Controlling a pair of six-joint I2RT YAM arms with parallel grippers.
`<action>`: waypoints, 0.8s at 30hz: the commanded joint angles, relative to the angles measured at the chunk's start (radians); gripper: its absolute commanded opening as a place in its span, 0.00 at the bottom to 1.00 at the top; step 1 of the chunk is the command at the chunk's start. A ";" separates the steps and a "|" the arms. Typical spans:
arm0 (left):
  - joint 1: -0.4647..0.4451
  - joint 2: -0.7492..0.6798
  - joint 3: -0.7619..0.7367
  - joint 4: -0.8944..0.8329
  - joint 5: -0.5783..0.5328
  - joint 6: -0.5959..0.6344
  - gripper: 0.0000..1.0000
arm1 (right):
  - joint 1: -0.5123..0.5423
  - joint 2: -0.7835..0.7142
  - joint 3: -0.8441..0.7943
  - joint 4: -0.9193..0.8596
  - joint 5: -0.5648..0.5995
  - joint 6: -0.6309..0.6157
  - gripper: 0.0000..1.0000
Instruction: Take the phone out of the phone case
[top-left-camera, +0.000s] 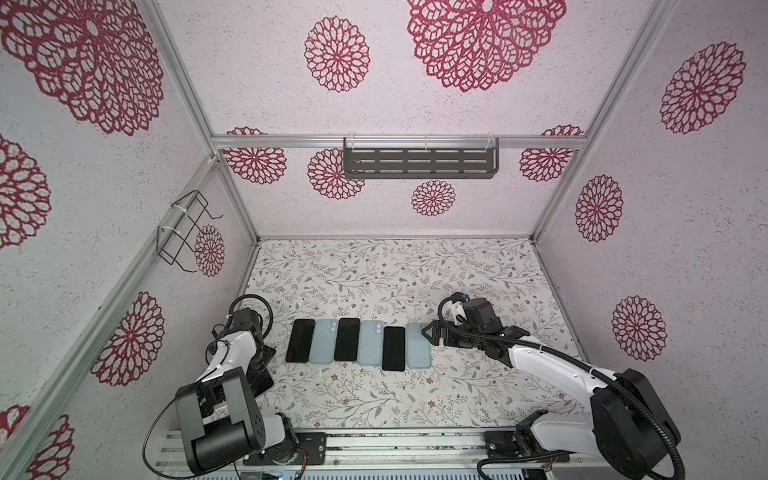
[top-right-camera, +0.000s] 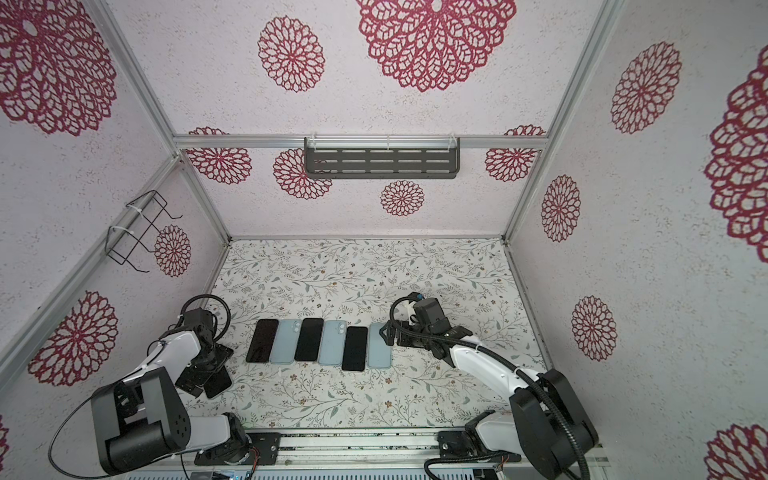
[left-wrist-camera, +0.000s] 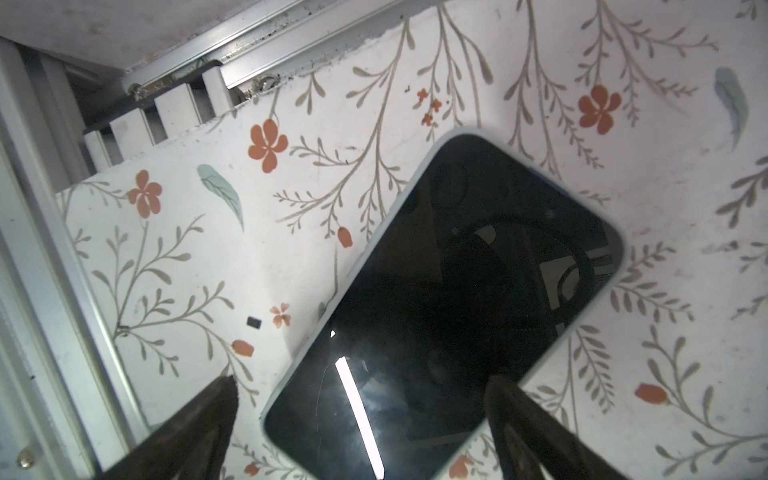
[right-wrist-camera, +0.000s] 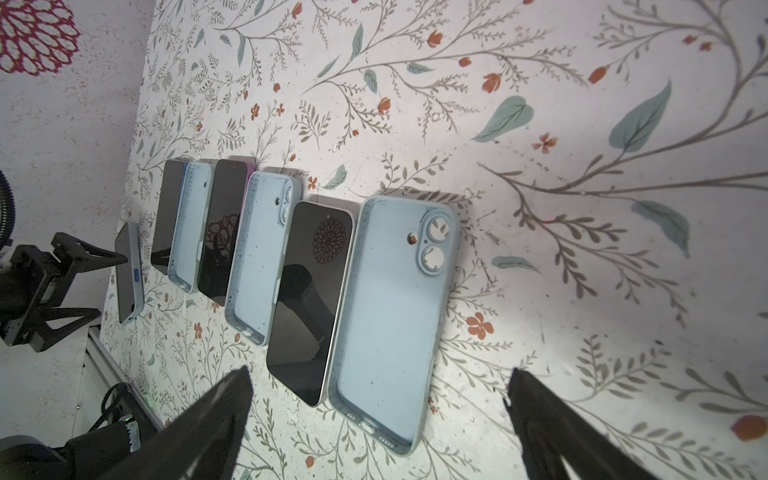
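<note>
Left gripper (left-wrist-camera: 361, 382) hangs released, jaws spread wide and gripping nothing, its two dark fingers (left-wrist-camera: 216, 399) straddling one end of the phone (left-wrist-camera: 457, 291). The phone lies screen up on the table (top-left-camera: 374, 399), inside its pale blue case (right-wrist-camera: 136, 295), whose rim frames the black glass. One finger stands clear of the case's edge. The other overlaps it in the left wrist view, and whether it touches cannot be told. In a top view the phone (top-right-camera: 219, 383) shows only as a dark corner from under the gripper, at the front left of the table, apart from the other handsets.

Right gripper (right-wrist-camera: 380, 372) is likewise released and holds nothing, its jaws wide apart. In both top views it hovers at the far end of the last case (right-wrist-camera: 386, 332), the right-hand end of a row across the middle of the table.

That row runs left to right as bare phones (top-left-camera: 300, 340) alternating with empty cases (top-left-camera: 325, 341), three of each, set side by side and nearly touching. The phones lie screen up. The cases lie open side up, camera cutouts at the far end. The fifth piece, a phone (top-left-camera: 393, 348), sits a little nearer the front than its neighbours.

Beyond, a slotted grey shelf (top-left-camera: 419, 162) hangs on the back wall and a black wire rack (top-left-camera: 183, 232) on the left wall.
</note>
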 joint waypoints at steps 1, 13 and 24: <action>0.010 0.015 -0.008 0.036 0.029 0.019 0.97 | 0.002 -0.029 0.025 -0.004 -0.007 -0.020 0.99; 0.068 -0.025 -0.073 0.152 0.183 0.063 0.97 | 0.003 -0.038 0.028 0.004 -0.010 -0.013 0.99; 0.096 -0.039 -0.115 0.216 0.285 0.067 0.97 | 0.002 -0.030 0.045 0.016 -0.022 0.004 0.99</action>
